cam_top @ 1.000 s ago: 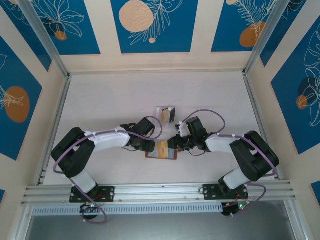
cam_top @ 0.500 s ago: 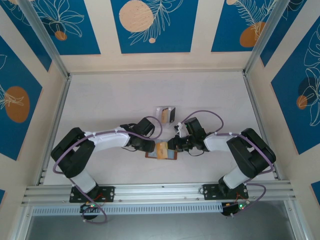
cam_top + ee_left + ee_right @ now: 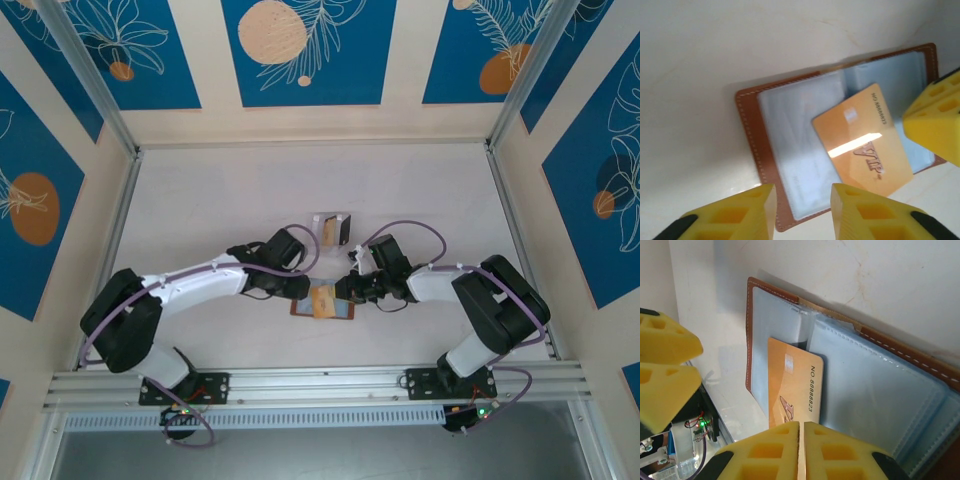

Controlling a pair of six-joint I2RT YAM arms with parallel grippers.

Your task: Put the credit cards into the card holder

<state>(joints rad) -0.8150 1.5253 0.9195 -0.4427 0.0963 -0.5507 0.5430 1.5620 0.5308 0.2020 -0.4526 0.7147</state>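
The card holder (image 3: 752, 140) lies open on the white table, brown leather rim around grey-blue pockets (image 3: 875, 390). A gold credit card (image 3: 792, 385) marked VIP (image 3: 862, 142) lies across the inside near the centre fold, its far edge at a pocket. My right gripper (image 3: 801, 450) is nearly shut beside the card. My left gripper (image 3: 802, 212) hangs open over the wallet's outer edge, touching nothing. In the top view the wallet (image 3: 335, 311) sits between the left gripper (image 3: 293, 287) and the right gripper (image 3: 347, 290).
A small clear box (image 3: 332, 228) holding a dark card stands just behind the wallet. The aluminium rail (image 3: 320, 380) runs along the near edge. Side walls and posts frame the table (image 3: 230, 200).
My left arm has stretched out, its elbow swinging left, and its gripper has drawn slightly back from the wallet. The right gripper beside the card has barely moved.
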